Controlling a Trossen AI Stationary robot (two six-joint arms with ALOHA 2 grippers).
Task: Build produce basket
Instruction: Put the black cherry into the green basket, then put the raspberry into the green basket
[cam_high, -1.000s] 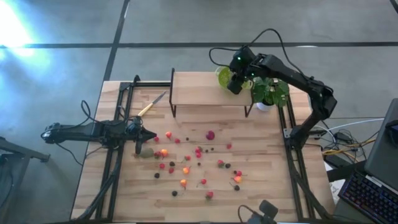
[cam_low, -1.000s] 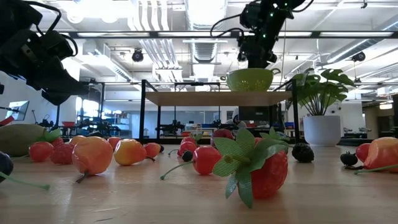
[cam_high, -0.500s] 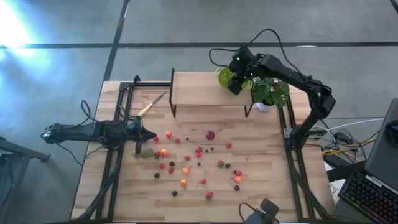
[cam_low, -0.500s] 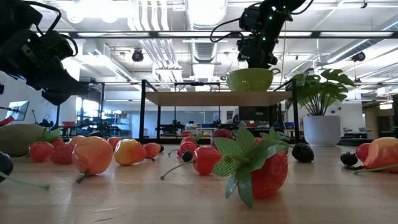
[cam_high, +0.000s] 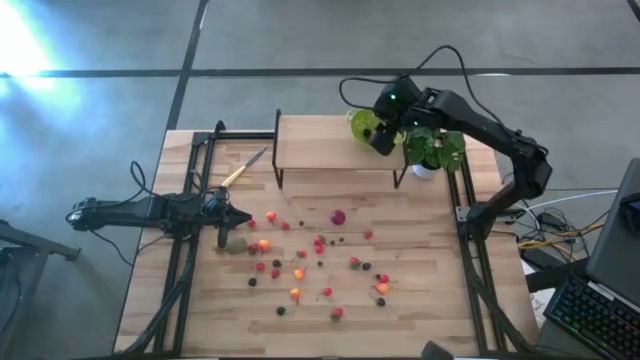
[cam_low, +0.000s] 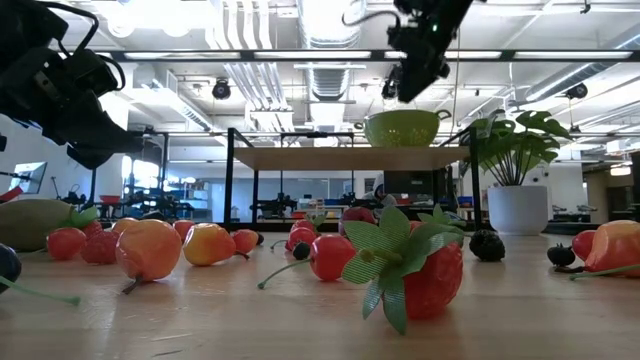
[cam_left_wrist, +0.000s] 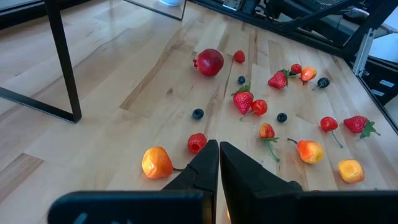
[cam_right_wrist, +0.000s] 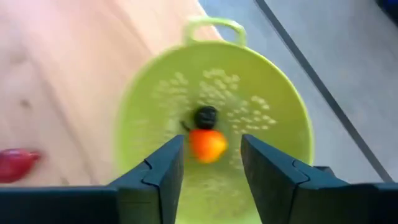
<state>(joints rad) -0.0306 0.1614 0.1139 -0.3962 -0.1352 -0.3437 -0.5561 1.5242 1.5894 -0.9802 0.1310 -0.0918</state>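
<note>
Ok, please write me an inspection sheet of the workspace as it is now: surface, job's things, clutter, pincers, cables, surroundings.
Surface: wooden table, small raised shelf at the back.
Job's things: green colander on the shelf, holding an orange fruit and a dark berry; many small fruits lie scattered on the table.
Clutter: potted plant; yellow-handled knife.
Pincers: right pincer open above the colander, empty; left pincer shut, low over the fruits.
Cables: black cable along the right arm.
Surroundings: concrete floor; keyboard beside the table.
</note>
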